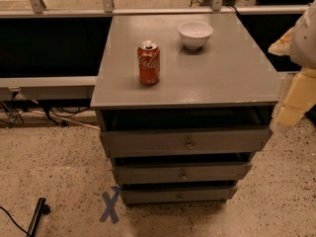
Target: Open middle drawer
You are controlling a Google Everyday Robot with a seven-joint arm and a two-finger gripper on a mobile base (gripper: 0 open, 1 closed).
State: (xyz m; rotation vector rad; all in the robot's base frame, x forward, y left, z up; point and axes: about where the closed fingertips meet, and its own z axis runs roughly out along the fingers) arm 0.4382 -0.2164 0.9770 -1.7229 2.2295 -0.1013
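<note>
A grey cabinet (217,78) stands in front of me with three stacked drawers. The middle drawer (148,174) has a plain grey front and a small round metal knob (183,174) at its centre. It stands out a little further than the bottom drawer (148,196), with a dark gap above it. The top drawer (148,143) stands out furthest, and its knob (188,143) is at its centre. My gripper (285,116), cream and white, hangs at the right edge of the view beside the cabinet's top right corner, apart from all the knobs.
A red cola can (148,62) and a white bowl (195,34) stand on the cabinet top. A blue tape X (109,206) marks the speckled floor at the front left. A black object with a cable (35,217) lies at the bottom left. A railing and dark panels run behind.
</note>
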